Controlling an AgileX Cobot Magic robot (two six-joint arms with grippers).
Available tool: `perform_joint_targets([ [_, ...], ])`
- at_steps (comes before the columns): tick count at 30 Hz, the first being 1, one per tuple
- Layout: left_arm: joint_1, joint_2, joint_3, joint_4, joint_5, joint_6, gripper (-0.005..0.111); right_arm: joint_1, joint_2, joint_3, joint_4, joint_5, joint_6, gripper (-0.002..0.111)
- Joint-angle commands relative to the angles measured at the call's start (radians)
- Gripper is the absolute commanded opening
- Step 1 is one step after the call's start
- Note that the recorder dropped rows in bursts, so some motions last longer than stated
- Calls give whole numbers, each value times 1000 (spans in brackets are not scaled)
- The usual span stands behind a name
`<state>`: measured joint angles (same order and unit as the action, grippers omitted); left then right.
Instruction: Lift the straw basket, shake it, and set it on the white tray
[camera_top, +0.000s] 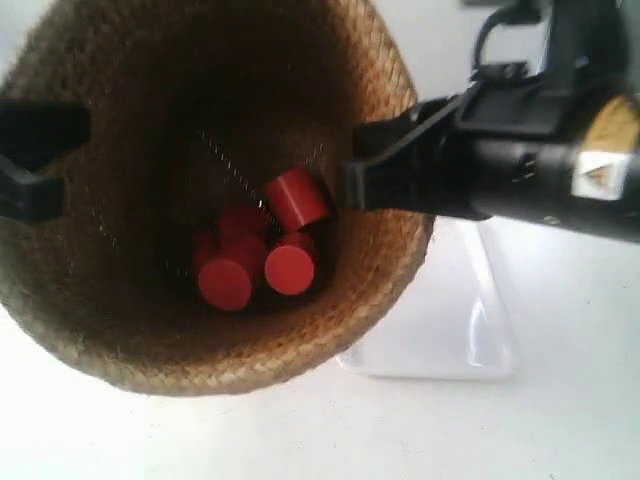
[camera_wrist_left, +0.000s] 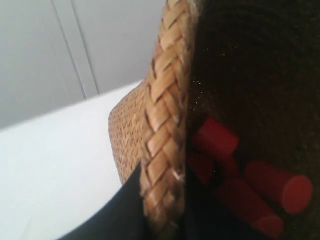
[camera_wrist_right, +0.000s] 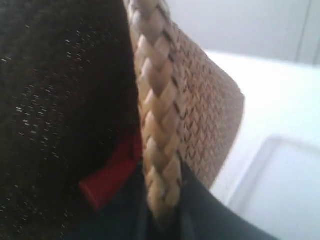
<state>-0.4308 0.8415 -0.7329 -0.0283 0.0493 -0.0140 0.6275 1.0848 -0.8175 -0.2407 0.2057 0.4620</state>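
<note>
We hold the straw basket (camera_top: 200, 340) by opposite sides of its braided rim, with the left gripper (camera_wrist_left: 162, 205) and the right gripper (camera_wrist_right: 162, 205) each pinching it. It looks lifted and tilted. The shake should be small and in step, so the red cylinders (camera_top: 290, 200) stay inside. The white tray (camera_top: 470, 345) lies just beside and below — with open table (camera_top: 560, 430) beyond.

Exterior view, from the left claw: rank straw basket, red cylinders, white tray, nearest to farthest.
1. Brown woven straw basket: its braided rim is clamped in the left claw, at the view's left.
2. Red cylinders: down in the basket's bottom, toward the middle.
3. Glossy white rectangular tray: beyond the basket's far wall, at the view's right.
</note>
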Motion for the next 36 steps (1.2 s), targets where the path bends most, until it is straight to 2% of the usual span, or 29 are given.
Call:
perform_joint_targets([
  [1,-7,-7,-33,-8,162,-36,0,29,-2,-33,131,85,-33,0],
  [4,-23,-97,-35,12,104,-15,0,94,-89,-29,122,-30,-105,0],
  [8,2,-51,36,61,-77,-4,0,28,-7,4,12,-85,-141,0],
  [9,13,-17,47,58,-73,-13,0,3,32,4,12,-52,-141,0],
  [11,23,8,29,23,30,-75,0,-10,54,-33,99,47,-75,0],
  [13,4,-33,-14,4,171,-98,0,25,-1,-68,202,105,-74,0],
  [14,-5,-58,-28,4,197,-82,0,49,-36,-69,218,85,-93,0],
  [17,-17,-124,-18,41,103,-17,0,100,-112,-55,167,-83,-210,0],
  [19,-7,-112,20,64,-24,14,0,67,-84,-27,88,-147,-249,0],
  [21,11,-57,58,60,-91,7,0,5,-4,-18,78,-119,-250,0],
  [23,11,-27,58,43,-36,-50,0,-14,50,-40,117,-25,-201,0],
  [24,-15,-53,26,28,60,-100,0,6,28,-76,220,78,-144,0],
  [26,-54,-136,-9,28,126,-93,0,74,-82,-85,228,48,-177,0],
  [27,-57,-157,-9,43,106,-73,0,89,-110,-83,218,17,-206,0],
  [28,-54,-157,20,69,30,-24,0,79,-110,-60,134,-48,-246,0],
  [30,-16,-53,84,75,-62,-18,0,1,-9,-18,45,-62,-242,0],
  [31,-10,-29,82,58,-33,-45,0,-15,27,-24,66,-24,-227,0],
  [32,-25,-39,37,12,70,-113,0,-8,30,-62,180,93,-174,0],
  [33,-44,-79,4,-1,136,-115,0,18,-12,-79,241,139,-206,0],
  [34,-61,-118,-13,2,149,-106,0,49,-76,-81,251,99,-217,0],
  [36,-54,-149,11,69,42,-16,0,71,-116,-46,197,-70,-276,0],
])
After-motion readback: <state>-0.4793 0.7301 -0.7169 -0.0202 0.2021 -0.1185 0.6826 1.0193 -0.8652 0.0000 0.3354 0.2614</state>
